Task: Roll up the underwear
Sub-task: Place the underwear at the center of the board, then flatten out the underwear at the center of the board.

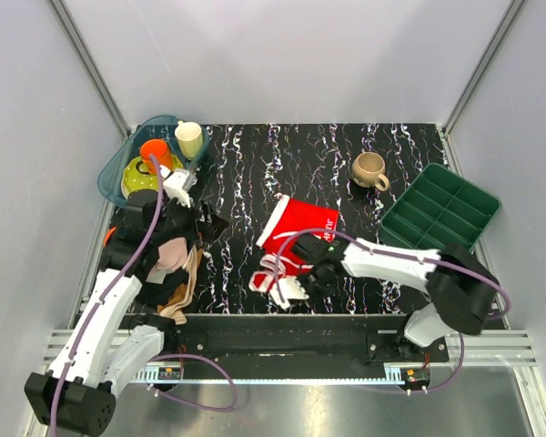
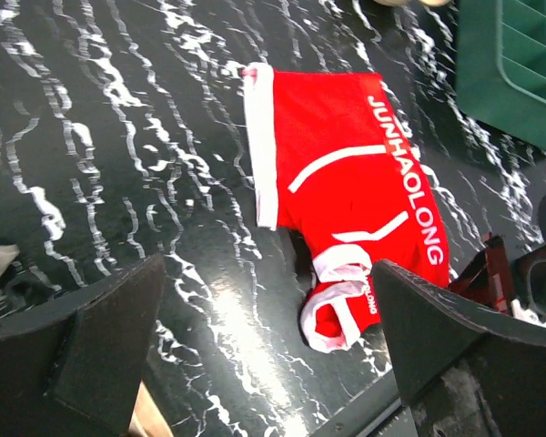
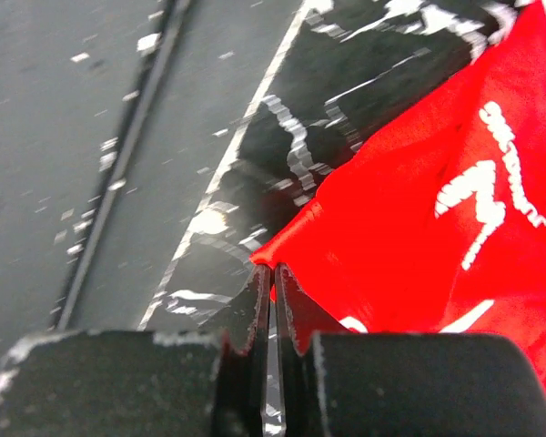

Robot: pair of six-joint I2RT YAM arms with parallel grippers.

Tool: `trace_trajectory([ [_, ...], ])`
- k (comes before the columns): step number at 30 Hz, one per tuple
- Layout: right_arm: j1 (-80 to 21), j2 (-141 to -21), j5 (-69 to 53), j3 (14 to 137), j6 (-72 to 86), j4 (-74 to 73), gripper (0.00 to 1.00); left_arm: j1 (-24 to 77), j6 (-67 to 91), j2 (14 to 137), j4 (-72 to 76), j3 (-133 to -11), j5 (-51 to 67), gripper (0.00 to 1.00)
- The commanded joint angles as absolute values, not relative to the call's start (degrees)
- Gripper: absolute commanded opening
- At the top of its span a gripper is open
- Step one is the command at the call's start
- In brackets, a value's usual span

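Observation:
The red underwear (image 1: 300,228) with white trim and white lettering lies in the middle of the black marbled table. Its near end is bunched into a small fold (image 2: 338,309), and the rest lies flat (image 2: 346,173). My right gripper (image 1: 311,273) is at the near right edge of the underwear. In the right wrist view its jaws (image 3: 273,273) are pressed together on a corner of the red fabric (image 3: 419,228). My left gripper (image 1: 200,223) is open and empty, held above the table left of the underwear, with its fingers (image 2: 100,337) wide apart.
A pile of beige and dark garments (image 1: 173,264) lies under the left arm. A blue basin (image 1: 118,164) with cups and a plate stands at the back left. A beige mug (image 1: 370,169) and a green compartment tray (image 1: 439,208) stand at the right.

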State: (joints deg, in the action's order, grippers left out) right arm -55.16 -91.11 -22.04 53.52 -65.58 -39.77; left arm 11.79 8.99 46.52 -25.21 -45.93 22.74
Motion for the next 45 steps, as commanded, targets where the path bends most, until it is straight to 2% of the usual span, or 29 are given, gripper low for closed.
trace_trajectory([
  [1,-54.41,-80.78,-22.24,47.39,-66.27,-47.02,0.12,11.78,12.12,51.14,-16.45,-44.74,37.05,0.99],
  [3,-52.74,-77.45,-22.41,46.15,-66.27,-48.77,0.21,11.95,16.60,57.63,-12.85,-45.61,40.76,0.95],
  [4,-52.04,-76.30,-23.80,45.88,-66.10,-49.56,0.34,12.39,18.09,60.01,-12.14,-46.31,41.83,0.94],
  [5,-50.90,-75.16,-24.78,46.05,-66.01,-51.31,0.42,13.00,20.02,64.64,-11.69,-47.19,41.75,0.91],
  [8,-44.14,-69.80,-31.44,49.38,-65.30,-54.22,0.58,17.04,20.56,74.57,-12.12,-52.72,37.45,0.91],
  [11,-34.30,-69.52,-37.34,53.78,-61.10,-50.38,0.66,19.42,18.38,87.15,-16.06,-64.89,35.60,0.87],
  [12,-30.19,-70.39,-37.79,54.83,-54.91,-48.19,0.68,20.12,17.24,90.41,-17.74,-67.91,34.64,0.85],
  [18,-20.40,-84.79,-40.87,66.43,-36.68,-38.15,0.67,22.23,5.82,113.00,-33.03,-92.87,28.75,0.73],
  [23,-12.84,-98.57,-41.66,76.89,-32.26,-36.39,0.66,24.43,-2.10,124.53,-42.26,-106.76,24.18,0.71],
  [32,-11.43,-118.55,-33.23,93.60,-30.32,-43.59,0.64,24.87,-2.37,134.20,-45.61,-117.15,25.31,0.69],
  [45,-11.51,-124.36,-30.32,97.11,-31.90,-47.90,0.63,24.87,-2.72,138.16,-46.76,-119.18,29.35,0.66],
])
